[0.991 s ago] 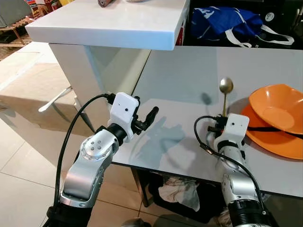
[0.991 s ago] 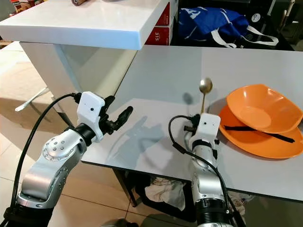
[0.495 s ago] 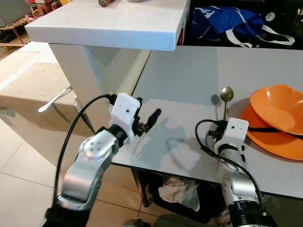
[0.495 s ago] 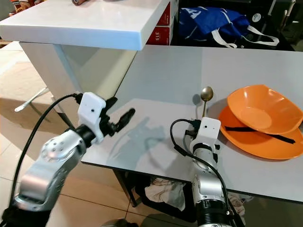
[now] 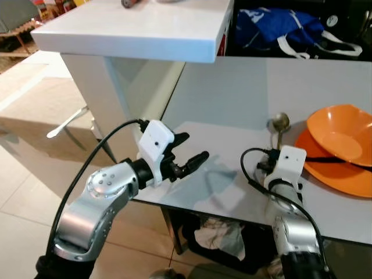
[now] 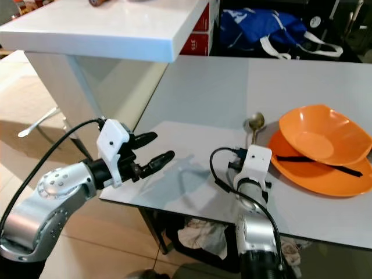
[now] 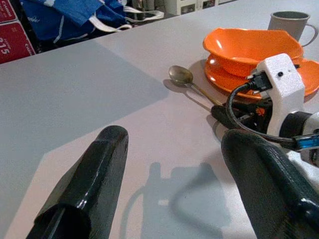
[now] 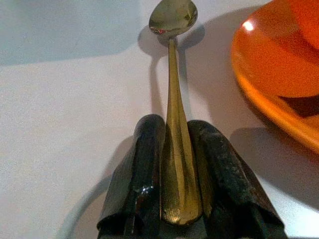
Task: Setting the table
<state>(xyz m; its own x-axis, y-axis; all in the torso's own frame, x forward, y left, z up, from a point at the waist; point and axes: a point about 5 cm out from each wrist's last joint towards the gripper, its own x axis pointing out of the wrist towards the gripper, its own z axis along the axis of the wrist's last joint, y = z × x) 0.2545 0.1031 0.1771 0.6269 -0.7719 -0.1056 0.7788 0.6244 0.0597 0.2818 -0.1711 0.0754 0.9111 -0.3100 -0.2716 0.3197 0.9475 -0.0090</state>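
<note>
Right end effector [image 8: 172,149] clamps the handle of a gold spoon [image 8: 172,89], its bowl held slightly above the grey counter [image 5: 232,99] just beside the stacked orange bowl [image 5: 343,131] and orange plate [image 5: 337,174] near the counter's right edge. Left end effector [image 5: 192,152] hovers over the counter's front-left corner, fingers spread and empty. A grey mug [image 7: 291,22], partly cut off, stands beyond the bowl. A blue bag [image 5: 276,26] lies past the far edge; a white ledge [image 5: 139,35] overhangs the left side above tiled floor [image 5: 23,192].
</note>
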